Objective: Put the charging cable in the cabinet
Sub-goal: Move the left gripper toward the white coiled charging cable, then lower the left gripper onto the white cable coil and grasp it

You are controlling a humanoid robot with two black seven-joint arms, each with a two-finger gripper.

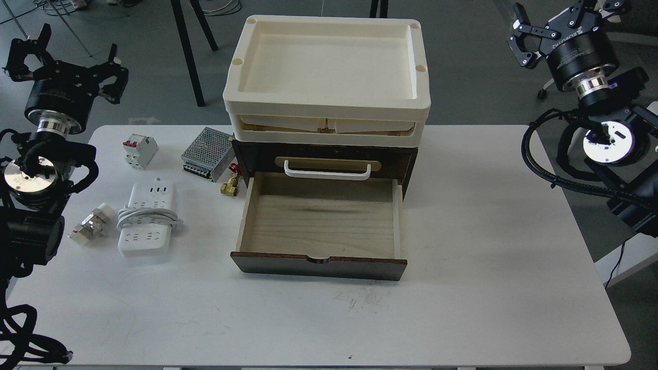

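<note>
The charging cable (146,216), a white power strip with its cord coiled round the middle, lies flat on the table's left side. The cabinet (324,154) is a dark brown chest at the table's middle back, with a white handle on its upper drawer. Its lower drawer (321,218) is pulled out, showing a bare pale wood floor. Cream trays (326,67) are stacked on top. My left gripper (72,49) is open and empty, raised beyond the table's back left corner, far from the strip. My right gripper (563,18) is open and empty, high at the back right.
A white circuit breaker with a red switch (139,150) lies behind the strip; a perforated metal power supply box (208,153) and a small brass fitting (230,186) lie between the strip and the cabinet. A metal fitting (91,223) lies left of the strip. The white table (488,257) spreads to the right and front.
</note>
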